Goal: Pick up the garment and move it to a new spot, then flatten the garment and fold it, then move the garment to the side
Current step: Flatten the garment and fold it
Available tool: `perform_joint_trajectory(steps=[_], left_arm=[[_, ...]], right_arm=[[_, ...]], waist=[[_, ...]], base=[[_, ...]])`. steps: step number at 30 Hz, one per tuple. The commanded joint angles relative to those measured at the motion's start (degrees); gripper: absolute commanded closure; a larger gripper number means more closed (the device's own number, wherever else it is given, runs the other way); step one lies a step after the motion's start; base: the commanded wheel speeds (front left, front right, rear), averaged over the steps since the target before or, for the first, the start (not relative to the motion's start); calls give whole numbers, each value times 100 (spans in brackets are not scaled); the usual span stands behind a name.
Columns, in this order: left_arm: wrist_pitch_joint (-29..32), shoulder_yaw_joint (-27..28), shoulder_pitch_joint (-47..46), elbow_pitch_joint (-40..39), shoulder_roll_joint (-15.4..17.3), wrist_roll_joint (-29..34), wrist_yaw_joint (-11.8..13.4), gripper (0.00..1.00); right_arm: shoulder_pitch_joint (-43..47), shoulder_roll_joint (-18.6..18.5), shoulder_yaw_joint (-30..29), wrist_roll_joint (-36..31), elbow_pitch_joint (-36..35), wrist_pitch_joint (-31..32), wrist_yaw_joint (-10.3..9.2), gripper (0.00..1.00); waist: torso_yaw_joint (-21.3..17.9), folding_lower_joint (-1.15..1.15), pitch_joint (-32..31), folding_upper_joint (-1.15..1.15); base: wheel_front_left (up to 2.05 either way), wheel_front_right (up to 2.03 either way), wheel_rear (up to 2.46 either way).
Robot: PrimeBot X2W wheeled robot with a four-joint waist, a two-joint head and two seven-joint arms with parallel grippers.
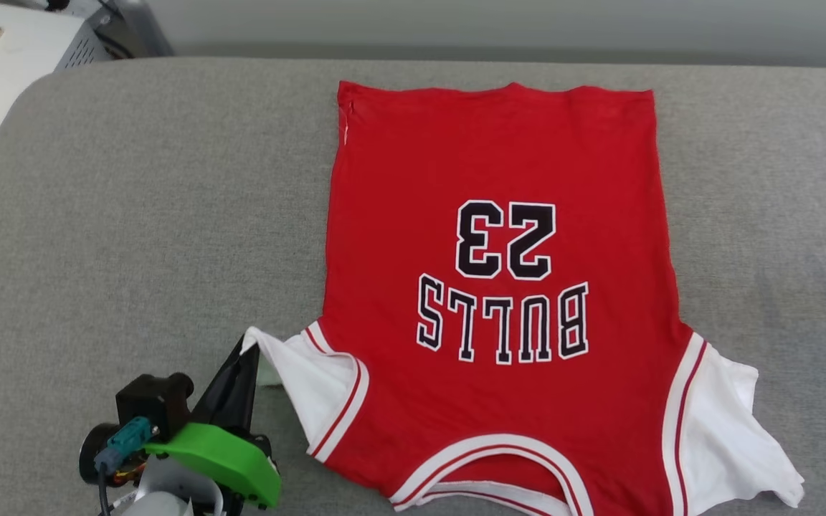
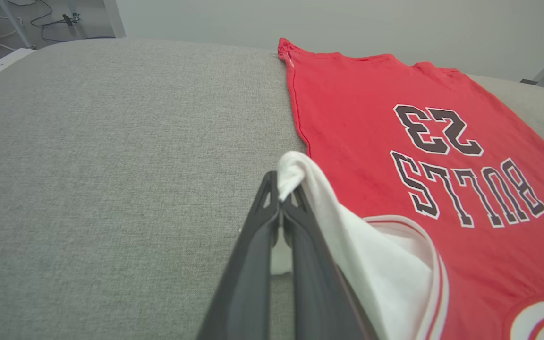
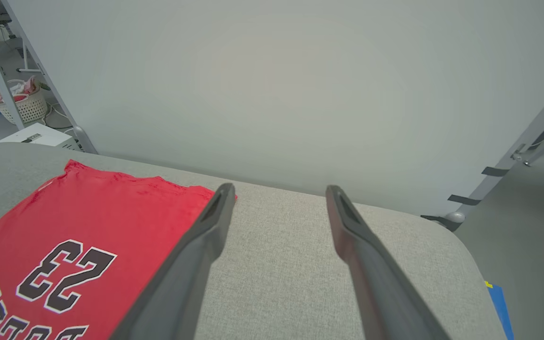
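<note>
**Pinching a limp red jersey [image 1: 499,236] by its sleeve [image 1: 312,387]**

Spread flat on the grey cushion [image 1: 133,215], collar [image 1: 492,448] nearest. Clamped at the near-left white sleeve tip by the left gripper [image 2: 280,191], fingers closed; right gripper [image 3: 276,189] splayed wide, empty. Probably light, slippery: take the hem [image 1: 499,90] or trim, not mid-panel.

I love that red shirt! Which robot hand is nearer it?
Left. The left gripper pinches the jersey by its white sleeve; the right gripper is open above the grey surface beside it.
</note>
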Motion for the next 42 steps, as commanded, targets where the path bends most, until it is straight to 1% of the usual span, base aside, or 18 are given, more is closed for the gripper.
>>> perform_joint_trajectory(steps=[1, 4, 5, 7, 10, 14, 17, 19, 22, 26, 28, 30, 32, 33, 34, 38, 40, 42], left_arm=[[-32, 28, -151, -94, -56, 129, 38, 100], [-32, 41, -282, -323, -151, 298, 54, 100], [-32, 38, -327, -400, -201, 361, 55, 100], [-32, 35, -379, -518, -305, 457, 42, 100], [-32, 10, -472, -615, -415, 629, 24, 100], [-32, 18, -623, -743, -618, 807, -67, 100], [-33, 40, -721, -813, -741, 944, -133, 100], [-33, 23, -772, -848, -803, 1035, -177, 100], [-33, -10, -856, -912, -861, 1168, -231, 100], [-33, 12, -920, -978, -920, 1230, -262, 100], [-33, -17, -930, -927, -907, 1298, -255, 100], [-33, 9, -913, -932, -957, 1271, -258, 100], [-33, 42, -893, -909, -939, 1312, -223, 100], [-33, 55, -884, -905, -940, 1317, -218, 100], [-33, 65, -867, -891, -937, 1317, -214, 100], [-33, 128, -798, -832, -926, 1294, -192, 100], [-33, 161, -730, -768, -899, 1273, -180, 100], [-32, 177, -659, -702, -868, 1262, -164, 100]], right_arm=[[-363, 79, -57, -171, -59, 357, -5, 0], [-1194, 191, -45, -325, -8, 1501, -5, 0], [-1529, 266, -23, -336, 89, 1978, -5, 0], [-2166, 454, 81, -313, 422, 3064, -5, 0], [-2916, 624, 207, -462, 838, 4312, -5, 0], [-3781, 920, 218, -932, 1303, 5272, -5, 0], [-4214, 1077, 191, -1325, 1590, 5623, -5, 0], [-4394, 1194, 118, -1556, 1802, 5726, -5, 0], [-4459, 1266, 107, -1864, 2028, 5811, -5, 0], [-4242, 1309, 59, -2048, 2279, 5799, -5, 0], [-4033, 1337, 42, -2029, 2387, 5835, -5, 0], [-3820, 1302, 125, -2009, 2394, 5921, -5, 0], [-3655, 1258, 106, -1911, 2368, 6007, -5, 0], [-3611, 1239, 79, -1883, 2342, 6007, -5, 66], [-3571, 1211, 59, -1872, 2289, 5961, -5, 100], [-3558, 1203, -14, -1866, 2147, 5757, -5, 100], [-3626, 1320, -61, -1806, 2075, 5530, -5, 100], [-3666, 1386, 13, -1770, 1958, 5298, -5, 100]], waist=[[452, 0, 601, 0], [660, 0, 985, 0], [745, 0, 1119, 0], [882, 0, 1349, 0], [1066, 0, 1635, 0], [1308, 0, 2046, 0], [1469, 0, 2329, 0], [1563, 0, 2472, 0], [1685, 0, 2647, 0], [1757, 0, 2768, 0], [1762, 0, 2780, 0], [1743, 0, 2785, 0], [1725, 0, 2769, 0], [1717, 0, 2760, 0], [1701, 0, 2737, 0], [1605, 0, 2573, 0], [1507, 0, 2395, 0], [1412, 0, 2222, 0]], base=[[0, 0, 0], [0, 0, 0], [0, 0, 0], [0, 0, 0], [0, 0, 0], [0, 0, 0], [0, 0, 0], [0, 0, 0], [0, 0, 0], [0, 0, 0], [0, 0, 0], [0, 0, 0], [0, 0, 0], [0, 0, 0], [0, 0, 0], [0, 0, 0], [0, 0, 0], [0, 0, 0]])
